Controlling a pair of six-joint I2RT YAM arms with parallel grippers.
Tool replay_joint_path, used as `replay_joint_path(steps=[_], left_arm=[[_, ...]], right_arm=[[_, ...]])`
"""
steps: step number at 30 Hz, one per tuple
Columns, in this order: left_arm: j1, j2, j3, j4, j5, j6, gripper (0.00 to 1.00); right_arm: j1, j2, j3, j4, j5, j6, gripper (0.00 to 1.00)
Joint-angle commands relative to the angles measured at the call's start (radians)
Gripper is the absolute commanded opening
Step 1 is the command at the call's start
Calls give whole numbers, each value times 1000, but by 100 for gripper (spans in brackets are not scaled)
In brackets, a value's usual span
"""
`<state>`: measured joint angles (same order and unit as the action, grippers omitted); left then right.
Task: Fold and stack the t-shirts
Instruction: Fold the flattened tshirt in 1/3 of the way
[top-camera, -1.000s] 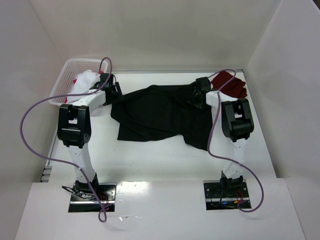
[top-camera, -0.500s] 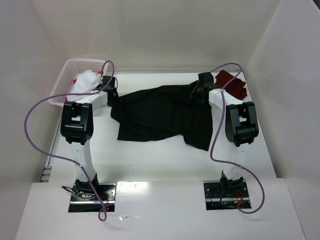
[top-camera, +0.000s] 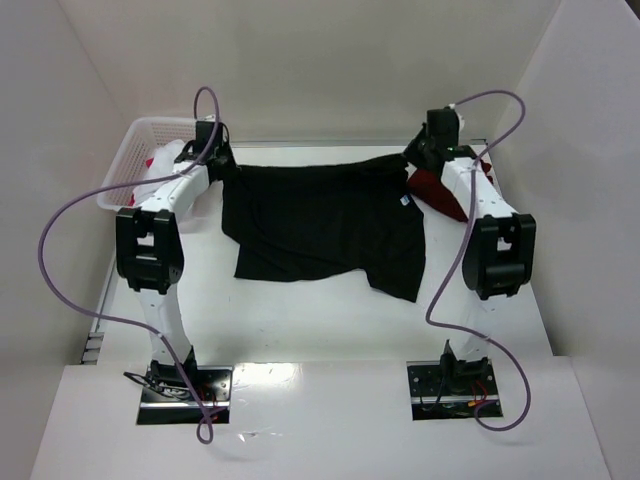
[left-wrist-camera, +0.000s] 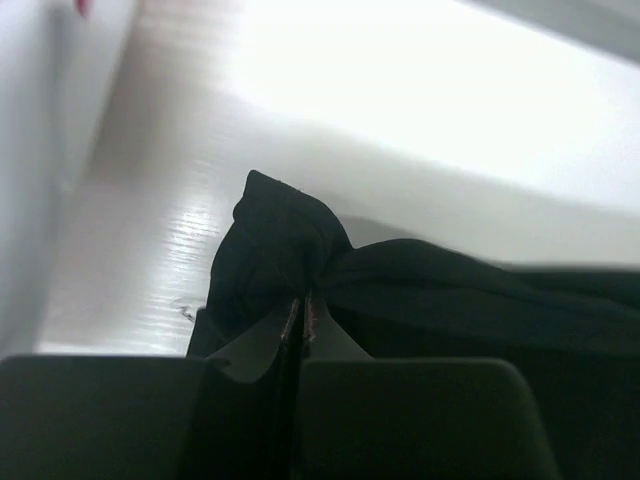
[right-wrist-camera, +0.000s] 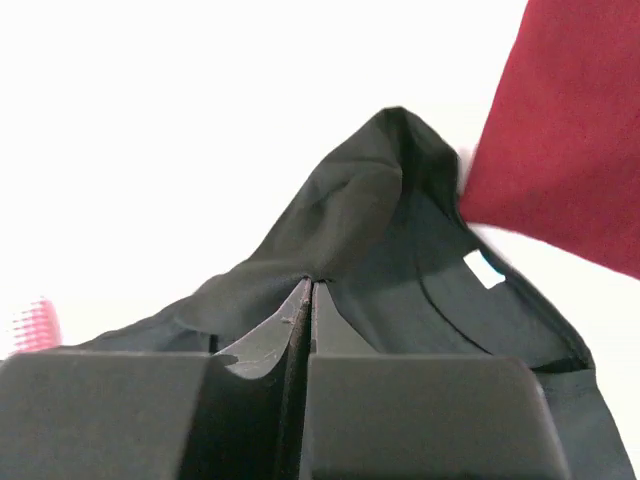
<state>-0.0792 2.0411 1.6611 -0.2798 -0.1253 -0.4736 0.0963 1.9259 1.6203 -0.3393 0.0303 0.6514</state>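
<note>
At about ten o'clock on the table (top-camera: 320, 320) stands a white lattice basket (top-camera: 128, 150) with a white t-shirt (top-camera: 168, 160) heaped inside it, a bit of pink-red cloth showing at its left. Just right of the basket, the left gripper (top-camera: 222, 170) has its fingers pressed together on the far left corner of the black t-shirt (top-camera: 320, 215); in the left wrist view the cloth bunches into a knot above the pinch (left-wrist-camera: 302, 312). The black t-shirt lies spread across the middle of the table, its far edge drawn nearly straight between the two grippers and its near hem uneven, dipping lowest toward five o'clock. Its small white neck label (top-camera: 403, 201) shows near the right end. At the far right corner the right gripper (top-camera: 412, 158) pinches the black cloth, fingers closed tight on a fold (right-wrist-camera: 306, 292). Beside it, at two o'clock, the maroon t-shirt (top-camera: 440, 190) lies touching the black one's edge.
</note>
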Motion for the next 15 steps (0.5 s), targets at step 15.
replay_joint_path(steps=[15], left_arm=[[2, -801, -231, -93, 120, 78, 0]], right_arm=[[-12, -884, -201, -56, -84, -9, 0]])
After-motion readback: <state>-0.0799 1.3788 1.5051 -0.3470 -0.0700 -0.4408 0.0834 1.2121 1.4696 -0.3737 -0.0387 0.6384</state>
